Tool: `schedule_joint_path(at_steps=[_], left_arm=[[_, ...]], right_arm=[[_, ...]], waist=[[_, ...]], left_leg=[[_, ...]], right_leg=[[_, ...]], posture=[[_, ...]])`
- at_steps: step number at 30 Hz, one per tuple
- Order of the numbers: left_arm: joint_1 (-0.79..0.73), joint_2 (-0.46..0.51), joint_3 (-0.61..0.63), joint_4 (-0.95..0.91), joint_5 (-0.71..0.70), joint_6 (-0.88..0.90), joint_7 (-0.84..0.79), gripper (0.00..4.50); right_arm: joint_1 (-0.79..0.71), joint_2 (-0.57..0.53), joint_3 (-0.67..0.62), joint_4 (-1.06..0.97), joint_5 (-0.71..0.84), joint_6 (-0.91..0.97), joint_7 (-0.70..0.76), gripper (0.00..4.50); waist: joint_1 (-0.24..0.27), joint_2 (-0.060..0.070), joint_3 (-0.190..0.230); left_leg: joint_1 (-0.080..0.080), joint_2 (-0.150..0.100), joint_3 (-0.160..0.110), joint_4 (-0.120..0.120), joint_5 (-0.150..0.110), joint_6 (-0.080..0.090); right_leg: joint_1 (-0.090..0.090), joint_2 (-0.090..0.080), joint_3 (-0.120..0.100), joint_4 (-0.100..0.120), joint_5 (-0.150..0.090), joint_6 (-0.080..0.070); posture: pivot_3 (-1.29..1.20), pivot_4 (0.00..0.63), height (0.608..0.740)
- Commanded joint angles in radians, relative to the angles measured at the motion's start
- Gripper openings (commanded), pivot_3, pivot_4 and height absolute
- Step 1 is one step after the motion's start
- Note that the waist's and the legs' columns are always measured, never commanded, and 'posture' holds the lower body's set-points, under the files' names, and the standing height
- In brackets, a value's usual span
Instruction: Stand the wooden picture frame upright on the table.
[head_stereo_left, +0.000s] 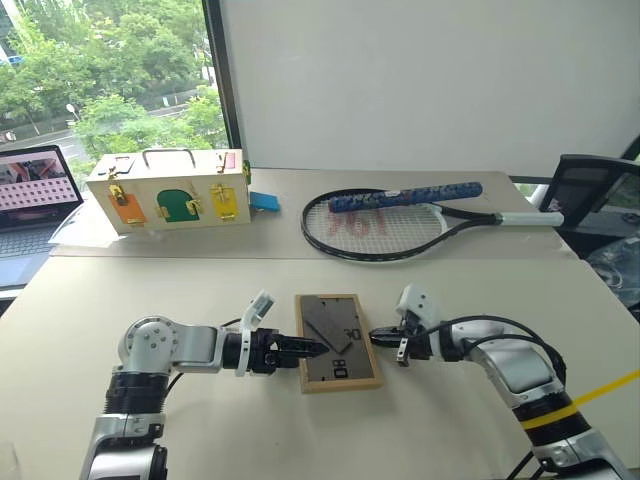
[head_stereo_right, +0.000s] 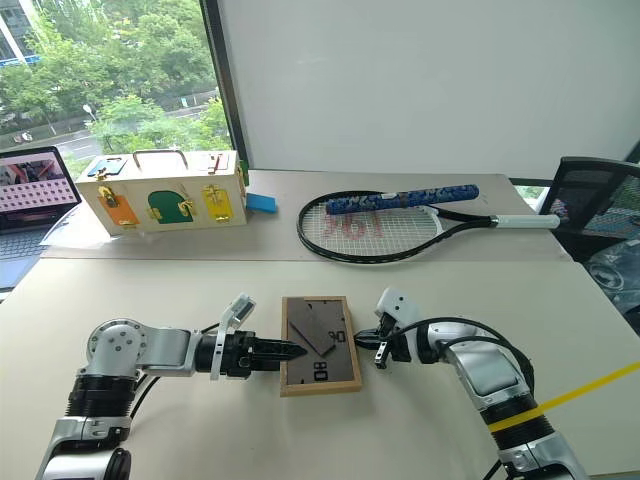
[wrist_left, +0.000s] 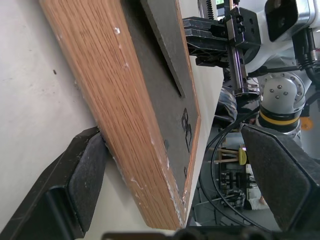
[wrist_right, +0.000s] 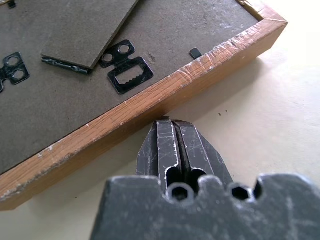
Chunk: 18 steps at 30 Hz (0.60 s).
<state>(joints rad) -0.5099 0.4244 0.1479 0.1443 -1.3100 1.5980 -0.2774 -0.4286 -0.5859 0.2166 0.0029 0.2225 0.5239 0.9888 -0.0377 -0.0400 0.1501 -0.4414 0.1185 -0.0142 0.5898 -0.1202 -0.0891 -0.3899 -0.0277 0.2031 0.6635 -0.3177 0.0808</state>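
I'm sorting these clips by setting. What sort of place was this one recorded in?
Probably an office or lab room used for robot trials. A beige table stands by a large window onto trees, with an open laptop and a black office chair at its edges, plus assorted props such as a tennis racket.

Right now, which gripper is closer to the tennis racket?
Right. The right gripper, shut, sits at the picture frame's right edge, below the tennis racket; the left gripper, open, sits at the frame's left edge.

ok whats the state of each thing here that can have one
wooden picture frame: flat, back side up, stand folded down
left gripper: open, straddling the frame's edge
right gripper: shut, tips at the frame's opposite edge
latch box: doors closed
laptop: open, screen on
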Motion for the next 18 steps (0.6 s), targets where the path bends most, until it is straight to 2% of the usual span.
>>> schedule_joint_path(at_steps=[1, 3, 6, 7, 8, 13, 14, 18], left_arm=[[0.02, -0.01, -0.006, 0.003, -0.073, 0.016, 0.042, 4.47], [0.029, -0.005, 0.001, -0.003, -0.104, 0.016, 0.05, 4.47], [0.028, 0.026, 0.009, 0.001, -0.134, 0.016, 0.02, 3.72], [0.027, 0.034, 0.008, -0.001, -0.134, 0.016, 0.012, 3.43], [0.027, 0.044, 0.002, -0.011, -0.14, 0.016, -0.003, 2.92], [0.012, 0.057, -0.004, -0.019, -0.132, 0.016, -0.048, 1.29], [0.006, 0.053, -0.002, -0.014, -0.124, 0.016, -0.052, 1.15], [-0.011, 0.025, 0.004, 0.006, -0.084, -0.002, -0.05, 1.14]], right_arm=[[0.011, 0.011, 0.014, -0.029, 0.002, -0.006, 0.005, 0.0], [0.016, 0.01, 0.014, -0.03, -0.002, -0.006, 0.004, 0.0], [0.011, 0.015, 0.014, -0.025, -0.005, -0.005, 0.001, 0.0], [0.009, 0.017, 0.015, -0.024, -0.006, -0.004, 0.0, 0.0], [0.006, 0.02, 0.015, -0.022, -0.007, -0.004, -0.002, 0.0], [-0.003, 0.028, 0.015, -0.017, -0.008, -0.003, -0.005, 0.0], [-0.005, 0.029, 0.014, -0.018, -0.007, -0.002, -0.005, 0.0], [-0.009, 0.036, 0.003, -0.031, 0.005, 0.011, -0.01, 0.0]], waist=[[-0.003, 0.0, 0.0], [-0.004, 0.0, 0.0], [-0.006, 0.0, 0.0], [-0.007, 0.0, 0.0], [-0.008, 0.0, 0.0], [-0.009, 0.0, 0.0], [-0.009, 0.0, 0.0], [-0.008, 0.0, 0.0]], left_leg=[[0.0, 0.0, 0.0, 0.0, 0.0, 0.0], [0.0, 0.0, 0.0, 0.0, 0.0, 0.0], [0.0, 0.0, 0.0, 0.0, 0.0, 0.0], [0.0, 0.0, 0.0, -0.001, 0.0, 0.0], [0.0, 0.0, 0.0, -0.001, 0.0, -0.001], [0.0, 0.0, 0.0, -0.001, 0.0, -0.001], [0.0, 0.0, 0.0, -0.001, 0.0, -0.001], [0.0, 0.0, 0.0, -0.001, 0.0, -0.001]], right_leg=[[0.0, 0.0, 0.0, 0.0, 0.0, 0.0], [0.0, 0.0, 0.0, 0.0, 0.0, 0.0], [0.0, 0.0, 0.0, 0.0, 0.0, 0.0], [-0.001, 0.0, 0.0, 0.0, 0.0, 0.0], [-0.001, 0.0, 0.0, 0.0, 0.0, 0.0], [-0.001, 0.0, 0.0, 0.0, 0.0, 0.0], [-0.001, 0.0, 0.0, 0.0, 0.0, 0.0], [-0.001, 0.0, 0.0, 0.0, 0.0, 0.0]], posture=[[0.0, 0.15, 0.74], [0.0, 0.15, 0.74], [0.0, 0.15, 0.74], [0.0, 0.15, 0.74], [0.0, 0.15, 0.74], [0.0, 0.15, 0.74], [0.0, 0.15, 0.74], [0.0, 0.15, 0.74]])
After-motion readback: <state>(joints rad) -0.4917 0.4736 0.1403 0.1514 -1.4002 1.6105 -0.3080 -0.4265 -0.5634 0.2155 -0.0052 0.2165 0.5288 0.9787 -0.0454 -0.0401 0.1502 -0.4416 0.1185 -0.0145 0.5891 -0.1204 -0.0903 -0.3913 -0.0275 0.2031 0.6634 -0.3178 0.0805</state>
